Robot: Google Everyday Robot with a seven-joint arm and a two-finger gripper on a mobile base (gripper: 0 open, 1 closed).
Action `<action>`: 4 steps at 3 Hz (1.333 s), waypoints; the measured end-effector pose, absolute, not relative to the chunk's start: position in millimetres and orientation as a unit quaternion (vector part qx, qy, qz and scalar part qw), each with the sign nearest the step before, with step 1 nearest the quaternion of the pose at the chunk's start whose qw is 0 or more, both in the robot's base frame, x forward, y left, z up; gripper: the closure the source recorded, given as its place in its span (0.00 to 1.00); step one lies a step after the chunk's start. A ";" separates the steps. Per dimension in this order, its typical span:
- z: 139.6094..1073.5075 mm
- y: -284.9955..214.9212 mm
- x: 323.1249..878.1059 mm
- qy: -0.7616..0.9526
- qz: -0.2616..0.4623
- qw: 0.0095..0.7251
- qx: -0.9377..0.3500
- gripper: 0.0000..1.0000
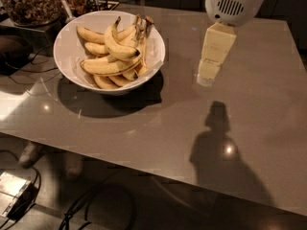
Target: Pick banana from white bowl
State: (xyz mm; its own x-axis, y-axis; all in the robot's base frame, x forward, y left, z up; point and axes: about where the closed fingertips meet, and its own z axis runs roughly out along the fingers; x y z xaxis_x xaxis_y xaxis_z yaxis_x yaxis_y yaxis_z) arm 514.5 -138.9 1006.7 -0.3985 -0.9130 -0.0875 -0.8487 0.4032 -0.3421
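Observation:
The white bowl (pixel 69 56) stands on the grey table at the far left and holds several yellow bananas. A long curved banana (pixel 106 67) lies across the middle of the bowl, with others over and under it. Some bananas join at brown stems (pixel 142 23) by the bowl's right rim. My gripper (pixel 208 75), cream coloured under a white round wrist (pixel 232 4), hangs point-down above the table to the right of the bowl, about a hand's width from its rim. It holds nothing.
A dark glass jar of brown bits (pixel 29 4) stands behind the bowl at the far left. Cables (pixel 19 73) lie left of the bowl. The table's near edge (pixel 144 174) runs across the bottom, with cables and a small box (pixel 12 190) on the floor below.

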 end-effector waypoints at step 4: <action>998.9 -25.7 552.7 0.810 -0.063 0.140 -0.567 0.00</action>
State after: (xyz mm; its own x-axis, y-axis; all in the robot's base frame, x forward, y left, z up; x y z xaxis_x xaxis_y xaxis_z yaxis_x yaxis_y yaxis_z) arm 552.7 -25.7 998.9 -0.3190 -0.9351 -0.1546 -0.8997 0.3500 -0.2609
